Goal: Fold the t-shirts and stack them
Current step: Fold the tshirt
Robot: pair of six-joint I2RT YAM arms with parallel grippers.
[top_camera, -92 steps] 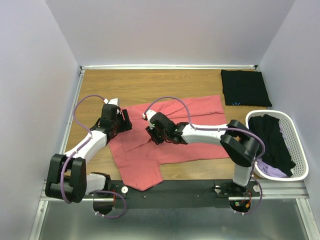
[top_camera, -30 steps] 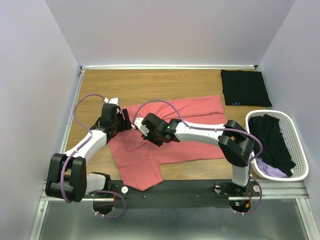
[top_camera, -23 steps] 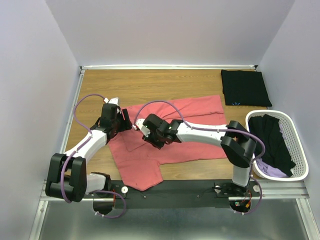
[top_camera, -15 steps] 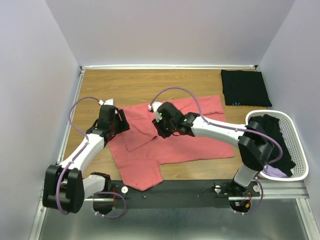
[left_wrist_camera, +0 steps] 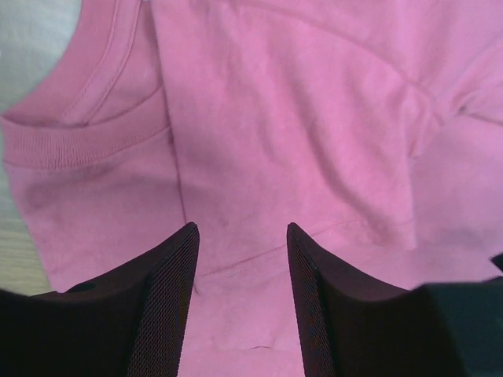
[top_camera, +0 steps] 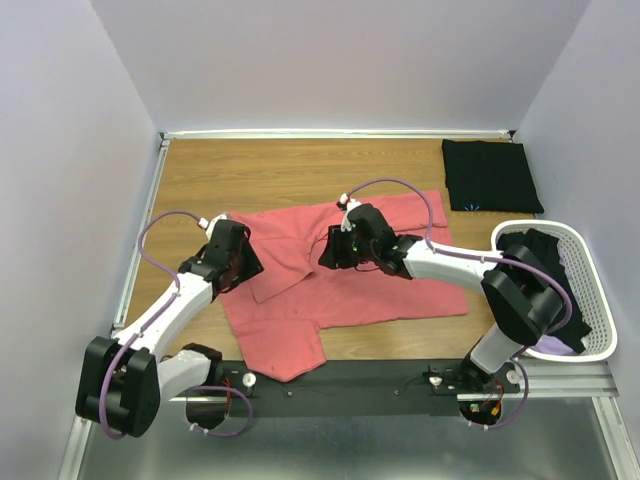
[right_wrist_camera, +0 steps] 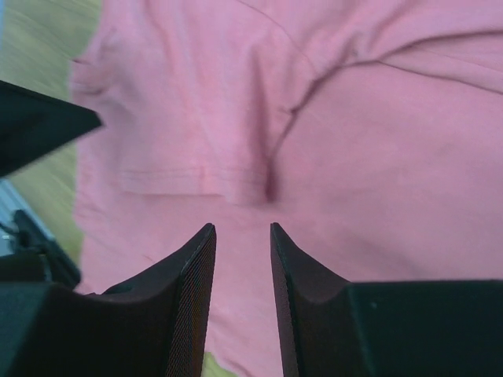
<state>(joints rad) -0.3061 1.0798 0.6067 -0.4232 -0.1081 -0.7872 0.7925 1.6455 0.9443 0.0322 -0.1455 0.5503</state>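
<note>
A coral-pink t-shirt (top_camera: 370,270) lies spread on the wooden table, collar to the left. My left gripper (top_camera: 242,264) is open and empty just above its left part; in the left wrist view (left_wrist_camera: 240,236) the ribbed collar (left_wrist_camera: 86,137) lies ahead to the left. My right gripper (top_camera: 328,252) hovers over the shirt's middle, jaws a little apart and empty in the right wrist view (right_wrist_camera: 240,229), with a sleeve fold (right_wrist_camera: 196,177) ahead. A folded black t-shirt (top_camera: 492,175) with a tiny light-blue mark lies at the back right.
A white slatted basket (top_camera: 530,224) stands at the right edge and holds a black t-shirt (top_camera: 545,280) over a lilac one (top_camera: 540,342). The table's back and left sides have a raised metal rim (top_camera: 160,180). Purple cables loop above both arms.
My right gripper has moved right and back, still above the shirt's middle. My left gripper has drawn back a little toward the near left. The shirt's left part now lies flatter.
</note>
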